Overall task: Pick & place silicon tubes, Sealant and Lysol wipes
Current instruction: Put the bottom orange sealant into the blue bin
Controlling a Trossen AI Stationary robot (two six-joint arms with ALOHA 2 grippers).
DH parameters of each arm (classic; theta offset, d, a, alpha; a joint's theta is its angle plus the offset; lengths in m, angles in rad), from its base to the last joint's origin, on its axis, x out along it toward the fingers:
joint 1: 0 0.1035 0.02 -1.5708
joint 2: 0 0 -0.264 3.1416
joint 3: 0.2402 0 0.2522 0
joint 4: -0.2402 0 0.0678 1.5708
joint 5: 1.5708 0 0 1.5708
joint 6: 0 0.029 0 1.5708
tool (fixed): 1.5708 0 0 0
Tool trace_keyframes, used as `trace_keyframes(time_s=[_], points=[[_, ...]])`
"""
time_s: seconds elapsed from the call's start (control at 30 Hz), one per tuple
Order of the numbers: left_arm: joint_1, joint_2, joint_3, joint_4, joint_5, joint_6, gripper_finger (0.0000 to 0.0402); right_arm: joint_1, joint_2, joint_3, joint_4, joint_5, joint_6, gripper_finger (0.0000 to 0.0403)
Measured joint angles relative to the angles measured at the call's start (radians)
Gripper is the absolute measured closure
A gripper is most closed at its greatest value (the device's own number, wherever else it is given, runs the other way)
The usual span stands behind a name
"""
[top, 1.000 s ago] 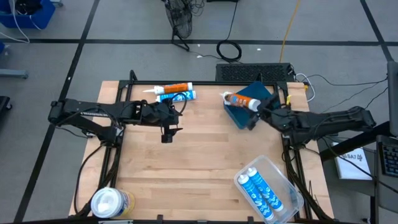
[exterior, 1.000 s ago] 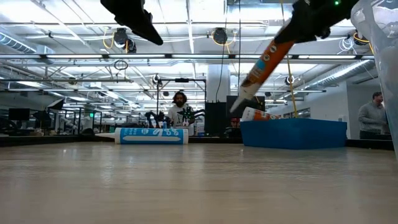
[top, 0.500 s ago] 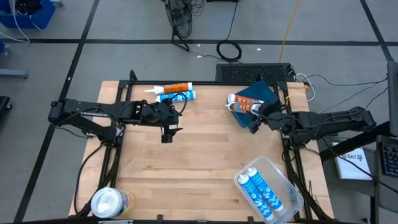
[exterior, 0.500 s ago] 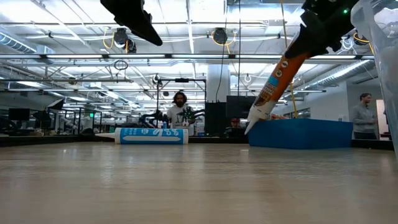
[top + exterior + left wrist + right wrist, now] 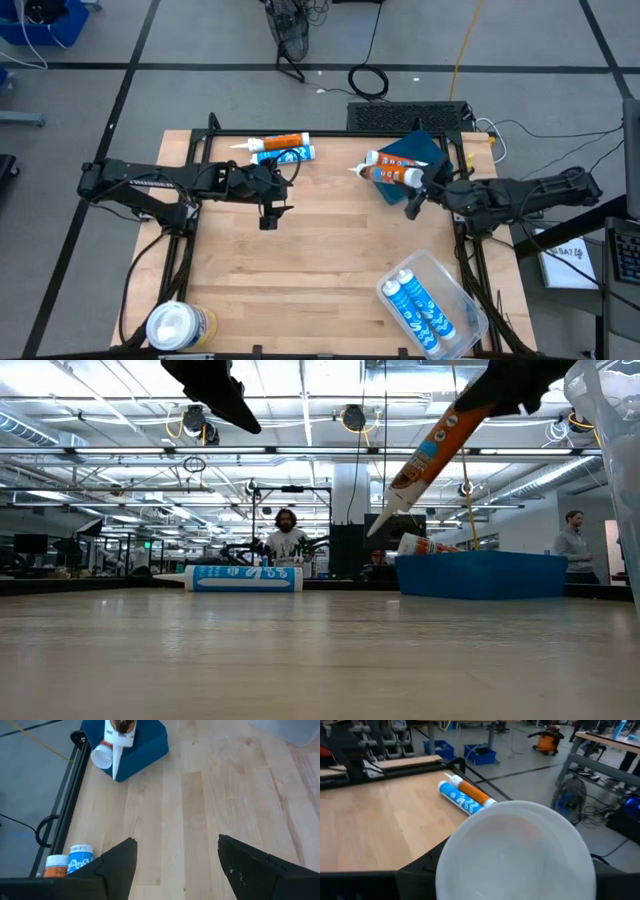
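Note:
My right gripper (image 5: 412,192) is shut on an orange caulk tube (image 5: 388,175), held in the air over the blue bin (image 5: 425,150) at the table's far right. A second orange tube (image 5: 395,159) lies in the bin. My left gripper (image 5: 268,215) hangs open and empty above the table's middle left; its fingers stand apart in the left wrist view (image 5: 175,845). The yellow Lysol canister with a white lid (image 5: 178,325) sits at the near left corner. An orange tube (image 5: 280,141) and a blue tube (image 5: 284,155) lie side by side at the far edge. My right gripper holds the orange tube at its wide rear end (image 5: 414,179). It comes level from the table's right, roughly in line with the tube. The tube's white base (image 5: 515,855) hides the fingers in the wrist view. The tube is lifted clear and slants nozzle-down (image 5: 385,520) toward the left.
A clear plastic tub (image 5: 455,290) holding blue tubes (image 5: 415,305) stands at the near right corner. Black frame rails run along the table's left and right sides. Bare wood lies between the two grippers. People stand in the room beyond the table (image 5: 288,535).
My right gripper dipped the orange tube until its nozzle reached the blue bin's rim. It has since raised the tube again, nozzle still slanting down, and has shifted slightly toward the table's near edge. The second tube in the bin now shows beside the held one.

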Motion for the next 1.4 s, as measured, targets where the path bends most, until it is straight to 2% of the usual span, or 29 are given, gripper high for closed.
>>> trace_keyframes(time_s=[0.17,0.33,0.57,0.8,0.93,1.1,1.4], points=[[0.0,0.0,0.0,-0.001,0.0,0.003,0.0131,0.049,0.004,0.117,-0.191,0.048,0.047,0.0196],[0.0,0.0,0.0,-0.003,0.0,0.003,0.013,0.095,0.047,0.347,-0.422,0.04,0.101,0.0196],[0.0,0.0,0.0,-0.006,-0.001,0.004,0.013,0.054,0.239,0.588,-0.845,0.035,0.287,0.0196],[0.0,0.0,0.0,-0.005,-0.001,0.004,0.013,-0.045,0.471,0.668,-1.199,-0.103,0.493,0.0196],[0.0,0.0,0.0,-0.002,-0.001,0.004,0.0131,-0.089,0.552,0.672,-1.174,-0.129,0.48,0.0196],[0.0,0.0,0.0,0.003,-0.001,0.003,0.013,-0.134,0.646,0.671,-1.206,-0.11,0.47,0.0196],[0.0,0.0,0.0,0.0,-0.001,0.0,0.0131,-0.201,0.763,0.672,-1.197,-0.021,0.447,0.0196]])
